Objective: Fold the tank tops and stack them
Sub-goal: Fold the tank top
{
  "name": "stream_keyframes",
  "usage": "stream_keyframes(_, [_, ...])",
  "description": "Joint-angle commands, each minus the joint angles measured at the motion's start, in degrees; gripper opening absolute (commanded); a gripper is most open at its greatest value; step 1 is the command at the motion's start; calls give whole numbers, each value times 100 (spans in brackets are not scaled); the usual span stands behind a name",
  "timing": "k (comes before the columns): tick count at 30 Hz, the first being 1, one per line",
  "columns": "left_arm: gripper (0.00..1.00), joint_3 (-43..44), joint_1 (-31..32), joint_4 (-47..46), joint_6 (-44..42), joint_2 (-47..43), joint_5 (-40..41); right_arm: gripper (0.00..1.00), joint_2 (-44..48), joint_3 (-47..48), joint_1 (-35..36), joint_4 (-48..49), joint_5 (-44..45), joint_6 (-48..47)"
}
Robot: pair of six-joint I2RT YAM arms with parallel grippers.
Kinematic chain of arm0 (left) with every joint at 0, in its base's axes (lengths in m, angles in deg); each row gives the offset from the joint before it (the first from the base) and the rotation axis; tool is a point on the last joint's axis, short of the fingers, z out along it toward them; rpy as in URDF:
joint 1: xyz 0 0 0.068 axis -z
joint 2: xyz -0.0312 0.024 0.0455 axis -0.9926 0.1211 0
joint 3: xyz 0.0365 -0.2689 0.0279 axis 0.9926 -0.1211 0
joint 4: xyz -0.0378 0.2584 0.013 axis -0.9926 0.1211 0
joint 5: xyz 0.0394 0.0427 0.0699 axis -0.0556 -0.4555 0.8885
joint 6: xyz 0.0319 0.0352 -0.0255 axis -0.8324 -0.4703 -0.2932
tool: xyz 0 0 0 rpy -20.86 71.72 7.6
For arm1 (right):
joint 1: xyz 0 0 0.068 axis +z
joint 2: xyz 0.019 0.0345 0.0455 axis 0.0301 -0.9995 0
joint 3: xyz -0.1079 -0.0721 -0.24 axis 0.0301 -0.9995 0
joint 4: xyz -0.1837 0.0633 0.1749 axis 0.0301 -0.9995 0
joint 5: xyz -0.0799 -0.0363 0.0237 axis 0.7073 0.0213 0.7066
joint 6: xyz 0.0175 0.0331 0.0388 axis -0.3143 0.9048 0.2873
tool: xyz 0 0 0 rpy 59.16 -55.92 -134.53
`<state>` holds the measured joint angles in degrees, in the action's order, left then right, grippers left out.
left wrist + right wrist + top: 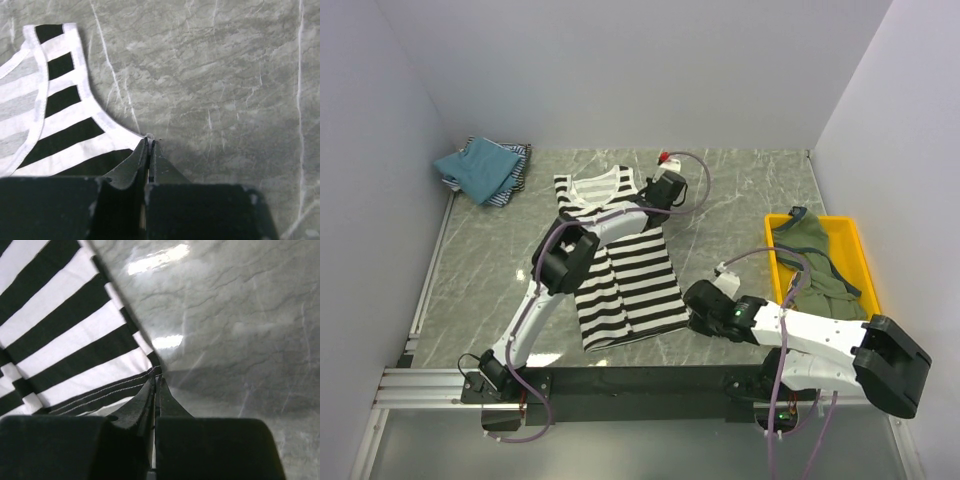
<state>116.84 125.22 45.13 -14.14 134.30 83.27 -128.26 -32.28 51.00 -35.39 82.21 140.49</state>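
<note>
An olive-green tank top [810,255] lies crumpled in the yellow tray [845,240]. Left of the tray, the black-and-white striped tank top [620,280] lies flat on the worktop [750,190]. Its tray-side edge is pinched by the left gripper [150,145] and right gripper [156,382].

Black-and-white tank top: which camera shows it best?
Top external: entire black-and-white tank top, flat. Left wrist shows only an armhole corner at the left gripper; right wrist, a hem corner at the right gripper.

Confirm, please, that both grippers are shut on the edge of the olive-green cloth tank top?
No: the left gripper and right gripper are shut on the edge of the bold black-and-white striped cloth tank top, as the wrist views show.
</note>
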Motion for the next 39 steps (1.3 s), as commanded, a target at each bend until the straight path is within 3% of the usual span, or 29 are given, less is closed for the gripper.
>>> stream_keyframes(1, [1, -214, -86, -252, 368, -719, -71, 0, -30, 448, 325, -491, 598, 41])
stream_keyframes(12, [1, -1409, -701, -393, 1441, -1757, -748, 0, -619, 1697, 1239, -1020, 1038, -186])
stream_keyframes(26, [1, -3535, -1615, -902, 2373, -2838, -1425, 0, -1515, 2567, 1820, -273, 19, -1206])
stream_keyframes(39, [1, -3914, -1871, -973, 2434, -3137, -1478, 0, -1955, 2910, 2039, -167, -122, -1365])
